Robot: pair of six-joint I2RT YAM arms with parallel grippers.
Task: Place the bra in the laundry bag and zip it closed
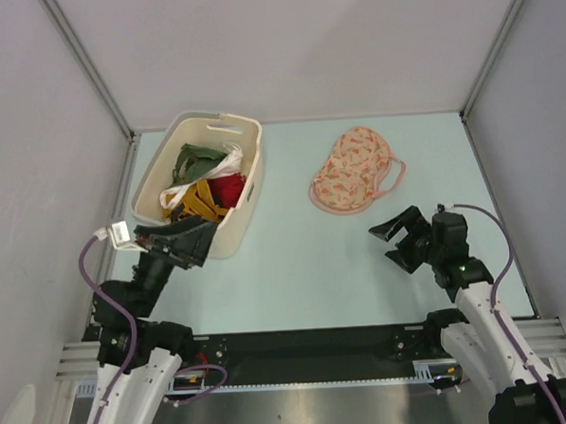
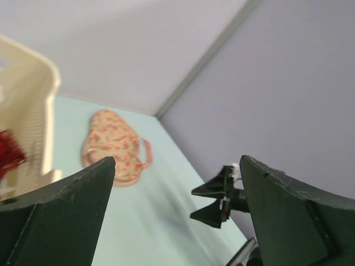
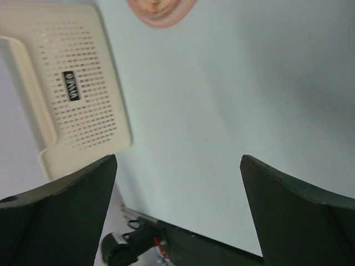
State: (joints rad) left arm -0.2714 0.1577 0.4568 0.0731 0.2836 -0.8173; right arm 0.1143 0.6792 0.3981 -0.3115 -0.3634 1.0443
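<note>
The deep red bra (image 1: 229,189) lies in the cream basket among other clothes; a blurred red edge of it shows in the left wrist view (image 2: 10,153). The pink leaf-print laundry bag (image 1: 354,170) lies flat on the table at the back middle, also in the left wrist view (image 2: 113,146) and at the top of the right wrist view (image 3: 161,10). My left gripper (image 1: 201,241) is open and empty at the basket's near end. My right gripper (image 1: 390,243) is open and empty, in front of the bag and to its right.
The cream plastic basket (image 1: 243,200) stands at the back left and holds green, yellow and white clothes. Its perforated side shows in the right wrist view (image 3: 72,94). Grey walls enclose the pale green table (image 1: 304,258) on three sides.
</note>
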